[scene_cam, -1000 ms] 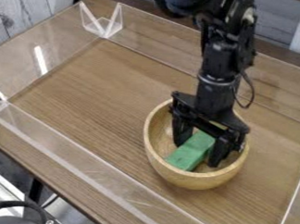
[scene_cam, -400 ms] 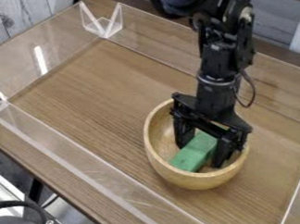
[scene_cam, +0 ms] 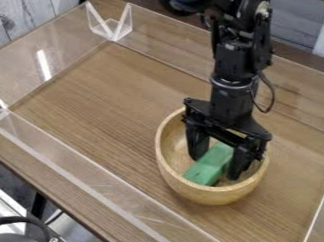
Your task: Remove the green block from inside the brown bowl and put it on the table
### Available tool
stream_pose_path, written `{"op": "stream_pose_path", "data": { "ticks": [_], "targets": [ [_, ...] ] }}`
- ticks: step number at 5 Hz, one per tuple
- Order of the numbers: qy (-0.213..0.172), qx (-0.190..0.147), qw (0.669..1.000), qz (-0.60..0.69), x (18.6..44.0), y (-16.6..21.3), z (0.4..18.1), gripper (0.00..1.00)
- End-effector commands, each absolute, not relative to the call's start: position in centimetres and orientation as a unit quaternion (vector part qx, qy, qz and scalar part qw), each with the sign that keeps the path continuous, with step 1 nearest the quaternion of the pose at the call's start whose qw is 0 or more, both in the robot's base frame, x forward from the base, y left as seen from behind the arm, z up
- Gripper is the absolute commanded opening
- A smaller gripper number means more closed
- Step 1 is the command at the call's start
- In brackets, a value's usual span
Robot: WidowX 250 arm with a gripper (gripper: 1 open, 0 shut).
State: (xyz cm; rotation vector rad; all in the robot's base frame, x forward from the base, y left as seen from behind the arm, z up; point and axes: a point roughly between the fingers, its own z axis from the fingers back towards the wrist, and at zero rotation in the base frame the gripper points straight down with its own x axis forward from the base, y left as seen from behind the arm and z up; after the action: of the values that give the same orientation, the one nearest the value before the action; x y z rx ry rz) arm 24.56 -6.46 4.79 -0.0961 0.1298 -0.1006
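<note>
The green block [scene_cam: 210, 166] lies tilted inside the brown bowl [scene_cam: 176, 176], which sits on the table [scene_cam: 112, 101] at the front right. My black gripper [scene_cam: 225, 155] points straight down into the bowl, open, with one finger on each side of the block. The fingers straddle the block without visibly clamping it. The block's upper end is partly hidden behind the fingers.
Low clear acrylic walls [scene_cam: 70, 155] edge the tabletop at the front left and along the sides. A clear folded acrylic piece [scene_cam: 112, 21] stands at the far back left corner. The arm rises from the bowl toward the top of the view.
</note>
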Motion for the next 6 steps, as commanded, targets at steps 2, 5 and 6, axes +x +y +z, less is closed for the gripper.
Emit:
{"op": "stream_pose_path", "data": {
  "ticks": [2, 5, 6],
  "targets": [
    [0.035, -0.055, 0.997, -0.045, 25.06, -6.54, 6.35, 1.0],
    [0.038, -0.055, 0.997, -0.041, 24.99, -6.67, 6.37, 1.0],
    [0.038, -0.055, 0.997, -0.04, 24.99, -6.71, 6.42, 1.0]
  ]
}}
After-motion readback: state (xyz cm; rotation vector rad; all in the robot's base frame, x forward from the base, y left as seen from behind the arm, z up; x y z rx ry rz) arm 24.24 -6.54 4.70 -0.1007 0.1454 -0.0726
